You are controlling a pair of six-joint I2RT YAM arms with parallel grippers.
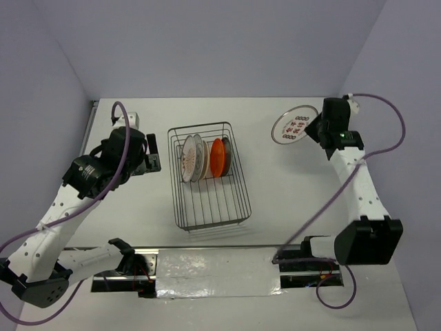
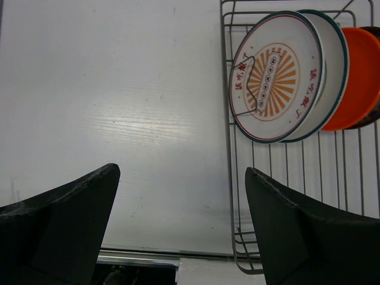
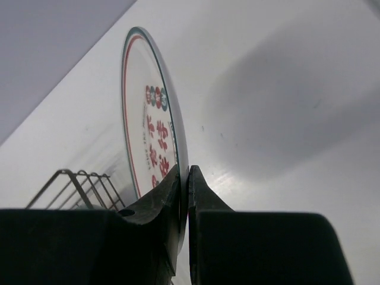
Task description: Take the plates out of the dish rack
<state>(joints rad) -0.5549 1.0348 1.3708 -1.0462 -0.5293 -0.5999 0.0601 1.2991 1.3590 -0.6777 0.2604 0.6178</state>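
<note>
Out at the far right of the bench (image 1: 275,200), about two o'clock from the dish rack (image 1: 211,225) and well apart from it, the right end effector (image 3: 184,178) is clenched on the rim of the white plate with red marks (image 3: 151,133). Seen from above, that plate reaches toward nine o'clock from the end effector and sits tilted; whether its far edge touches the bench, I cannot tell. My read: it wants laying flat right there.

Over on the other side, the left end effector (image 2: 181,172) is released, jaws wide, just beside the rack's left wall. The other plates (image 1: 203,157) stand on edge in the rack's far half, at three o'clock from it. They're packed in a row running nine-to-three, with the sunburst plate (image 2: 276,77) first in line. The left arm is plainly nearer for those.
</note>
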